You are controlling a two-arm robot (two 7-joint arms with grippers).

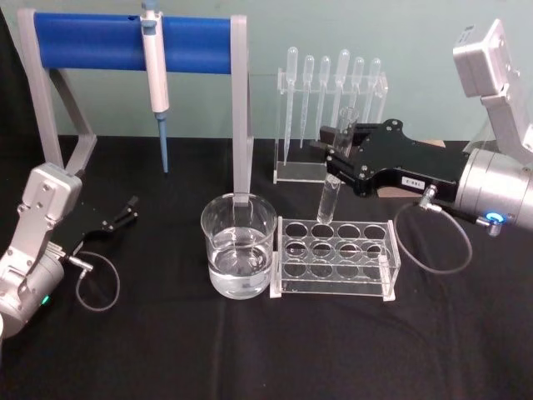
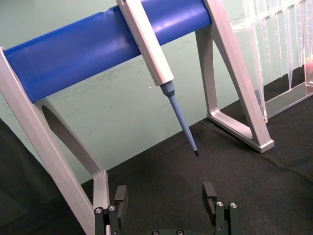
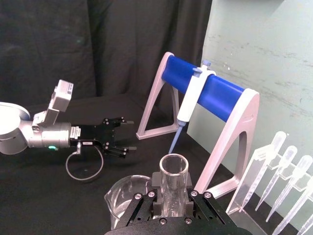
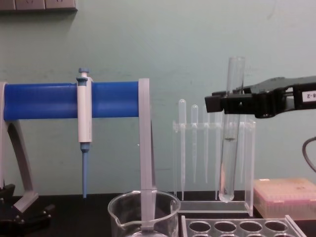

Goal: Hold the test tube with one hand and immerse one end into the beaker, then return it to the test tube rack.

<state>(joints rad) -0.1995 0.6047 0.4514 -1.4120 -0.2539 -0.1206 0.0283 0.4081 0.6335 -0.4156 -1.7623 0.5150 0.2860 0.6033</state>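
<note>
Right end effector (image 1: 339, 154), black flat jaws, clamped on the long clear glass test tube (image 1: 329, 198) a little below its flared rim. The tube is upright, with a slight lean in the head view. Its rounded bottom hangs over the back row of the clear acrylic tube rack (image 1: 333, 279), not in a hole; the chest view shows a gap between tube bottom and rack top. Wide clear glass beaker (image 1: 239, 242), part-filled with clear liquid, stands on the black tabletop (image 1: 250, 350) just beside the rack's left edge, left of the tube, rim unobstructed. Thin plastic pipettes (image 1: 341, 79) in their clear holder stand close behind the tube. Grey leg of the blue-barred stand (image 1: 92, 46) is right behind the beaker, white-and-blue pipettor (image 1: 155, 75) hanging on the bar. Left end effector (image 1: 125, 214) low at the tabletop's left, jaws spread wide, nothing between them, well apart from the beaker. Bare tabletop in front of beaker and rack
</note>
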